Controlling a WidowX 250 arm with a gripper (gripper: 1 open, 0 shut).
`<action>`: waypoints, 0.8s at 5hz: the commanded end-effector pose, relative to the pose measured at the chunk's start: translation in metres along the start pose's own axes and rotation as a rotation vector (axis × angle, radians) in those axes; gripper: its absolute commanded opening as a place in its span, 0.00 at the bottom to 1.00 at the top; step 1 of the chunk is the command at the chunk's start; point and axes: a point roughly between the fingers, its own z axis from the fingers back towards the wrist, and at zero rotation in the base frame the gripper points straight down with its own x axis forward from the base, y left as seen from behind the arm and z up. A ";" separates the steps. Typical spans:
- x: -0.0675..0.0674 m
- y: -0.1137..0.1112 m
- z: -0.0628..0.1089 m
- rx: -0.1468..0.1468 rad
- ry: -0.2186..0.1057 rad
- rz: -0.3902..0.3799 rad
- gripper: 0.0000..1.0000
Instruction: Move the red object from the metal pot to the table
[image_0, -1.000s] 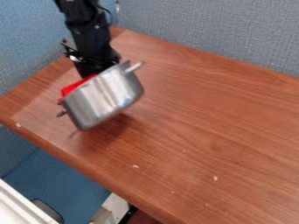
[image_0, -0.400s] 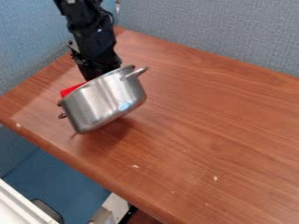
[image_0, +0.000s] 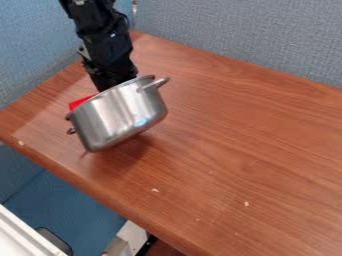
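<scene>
The metal pot (image_0: 118, 118) is tipped on its side near the table's (image_0: 241, 130) back left corner, with its mouth turned away from the camera and a dark shadow under it. My gripper (image_0: 112, 80) comes straight down onto the pot's upper rim and looks shut on it; the fingertips are hidden behind the rim. The red object (image_0: 83, 101) peeks out at the pot's left edge, by the mouth. I cannot tell whether it lies inside the pot or on the wood.
A blue wall runs behind the table, close to the arm. The table's left and front edges lie near the pot. Bare wood stretches to the right and toward the camera.
The pot has rolled a little toward upright, its side handle dropping slightly. Less of the red object shows. The gripper has shifted slightly with the pot.
</scene>
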 end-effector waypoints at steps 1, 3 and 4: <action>-0.043 -0.022 -0.052 -0.117 0.179 -0.065 0.00; -0.057 -0.017 -0.059 -0.146 0.198 -0.076 0.00; -0.060 -0.019 -0.067 -0.153 0.201 -0.057 0.00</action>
